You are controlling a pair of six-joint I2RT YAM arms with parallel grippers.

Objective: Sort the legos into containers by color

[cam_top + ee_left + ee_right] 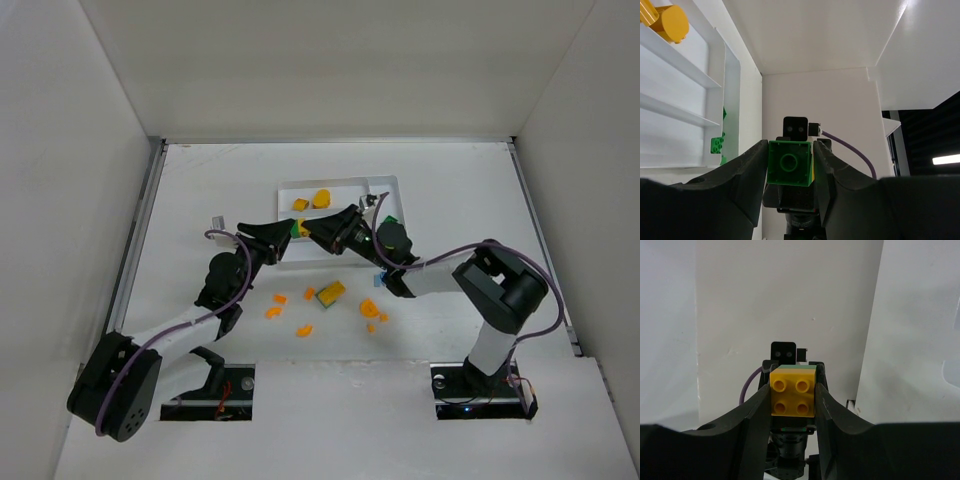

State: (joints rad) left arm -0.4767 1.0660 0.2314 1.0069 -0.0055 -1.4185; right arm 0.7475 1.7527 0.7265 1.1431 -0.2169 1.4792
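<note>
Your left gripper [291, 229] and right gripper [309, 230] meet at frame centre, both clamped on one green-and-yellow brick [298, 228], over the middle of the tray [385, 184]; loose pieces [331, 292] litter the table [200, 180] just below; open room upper left.

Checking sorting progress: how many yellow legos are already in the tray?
2. Both lie in the tray's far section: a smaller yellow lego on the left and a larger yellow lego right of it. Part of the tray is covered, so others may be hidden.
</note>
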